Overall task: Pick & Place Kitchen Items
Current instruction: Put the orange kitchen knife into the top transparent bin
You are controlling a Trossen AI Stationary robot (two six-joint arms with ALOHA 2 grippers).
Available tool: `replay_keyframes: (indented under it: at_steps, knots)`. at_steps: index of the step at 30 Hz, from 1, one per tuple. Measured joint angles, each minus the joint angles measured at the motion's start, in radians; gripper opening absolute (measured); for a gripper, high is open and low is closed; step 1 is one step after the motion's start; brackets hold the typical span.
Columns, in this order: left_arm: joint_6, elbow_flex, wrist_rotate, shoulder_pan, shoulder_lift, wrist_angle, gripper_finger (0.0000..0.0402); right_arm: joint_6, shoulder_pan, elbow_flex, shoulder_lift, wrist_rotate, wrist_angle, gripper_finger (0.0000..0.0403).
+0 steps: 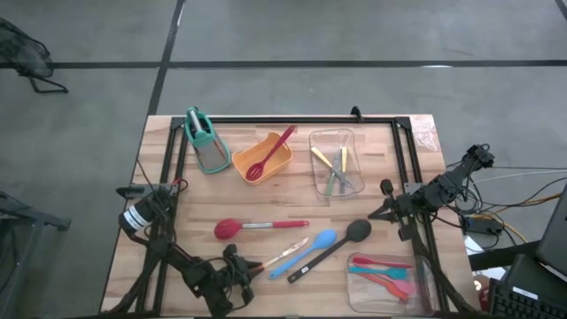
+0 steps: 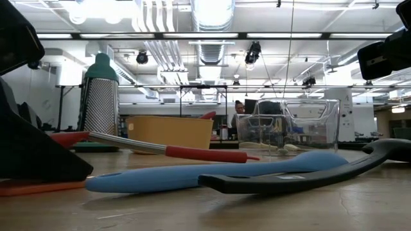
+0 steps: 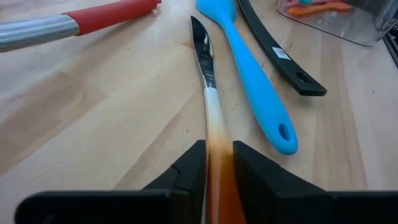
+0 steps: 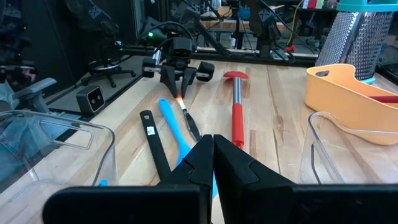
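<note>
Orange is the handle end of the little knife [image 3: 208, 93] that my left pincer [image 3: 217, 163] is opening around, down at the near edge of the wooden table [image 1: 177, 226]. My two dark fingers [image 3: 186, 171] sit on each side of that handle. The shiny blade lies flat on the wood and points away from me.

Just beside the knife lies the blue spoon [image 1: 310, 252], and next to that is the black ladle [image 1: 332, 248]. The red spoon with the silver neck [image 1: 257, 227] lies a little farther in, apart from them.

My right pincer [image 4: 213, 149] is pressed together and holds nothing. It waits over the right side of the table.

At the back, another red spoon [image 1: 270, 152] leans in the orange tub [image 1: 266, 159]. Next to the tub stands the grey grater with the teal handle [image 1: 205, 140]. A clear tray [image 1: 335, 162] holds small yellow and green pieces [image 1: 335, 168]. Another clear tray [image 1: 387, 276] near the front right holds red, pink, orange and teal tools [image 1: 385, 273].
</note>
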Motion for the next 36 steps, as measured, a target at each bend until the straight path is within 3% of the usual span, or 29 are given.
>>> replay_keyframes:
  at_steps: [5,11,15,24,36]
  knots:
    - [0.071,0.003,-0.103,-0.022,-0.008,0.039,0.0124,0.000,0.000,0.000,0.000,0.000,0.000,0.0008]
    - [0.161,0.015,-0.150,-0.052,-0.007,0.050,0.0190,0.000,0.000,0.000,0.000,0.000,0.000,0.0008]
    - [0.127,0.005,-0.138,-0.054,-0.007,0.034,0.0207,0.000,0.000,0.000,0.000,0.000,0.000,0.0008]
    - [0.067,-0.028,-0.086,-0.049,0.010,0.034,0.0194,0.000,0.000,0.000,0.000,0.000,0.000,0.0008]
    - [0.031,-0.040,-0.038,-0.022,0.014,0.033,0.0108,0.000,0.000,0.000,0.000,0.000,0.000,0.0008]
